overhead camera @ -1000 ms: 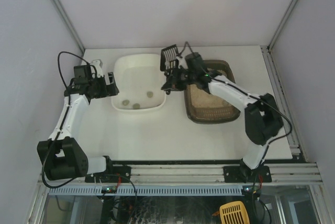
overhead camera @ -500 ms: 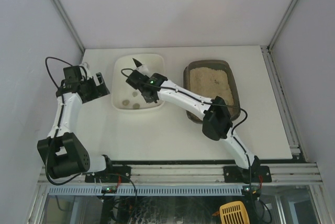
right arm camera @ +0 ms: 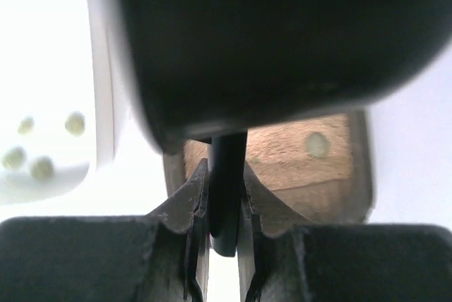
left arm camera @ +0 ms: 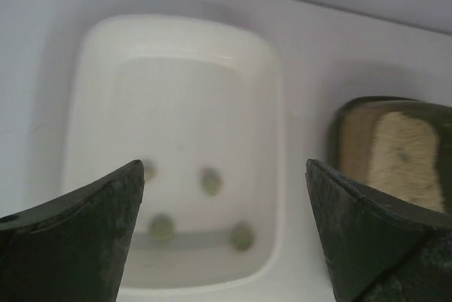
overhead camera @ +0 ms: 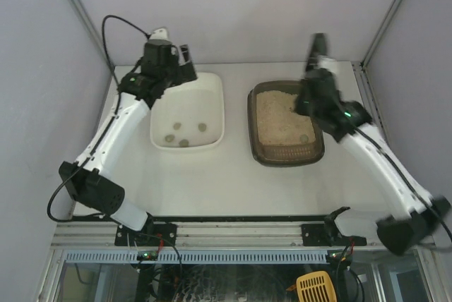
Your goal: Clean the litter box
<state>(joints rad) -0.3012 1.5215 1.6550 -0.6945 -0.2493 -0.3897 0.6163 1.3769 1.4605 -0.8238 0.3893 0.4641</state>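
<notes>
The litter box (overhead camera: 252, 124) is a dark tray of beige litter at the right of the table, also seen in the left wrist view (left arm camera: 353, 115) and the right wrist view (right arm camera: 361, 175). One greenish pellet (right arm camera: 317, 145) lies on its litter. My right gripper (overhead camera: 311, 95) hovers over the box, its jaws (right arm camera: 226, 175) shut on the black handle of a dark scoop (right arm camera: 282, 34), whose blade fills the upper part of the right wrist view. The scoop (overhead camera: 319, 46) points up and away. My left gripper (overhead camera: 182, 62) hangs open (left arm camera: 222, 168) above the white tub, holding nothing.
A white tub (overhead camera: 215, 104) stands left of the litter box and holds several greenish pellets (left arm camera: 210, 180). It also shows in the right wrist view (right arm camera: 99, 90). Metal frame posts rise at the table's back corners. A yellow scoop (overhead camera: 313, 288) lies below the front rail.
My right arm swung the scoop from over the white tub back to above the litter box. My left arm rose from the tub's left side to its far corner. One more pellet lies in the tub.
</notes>
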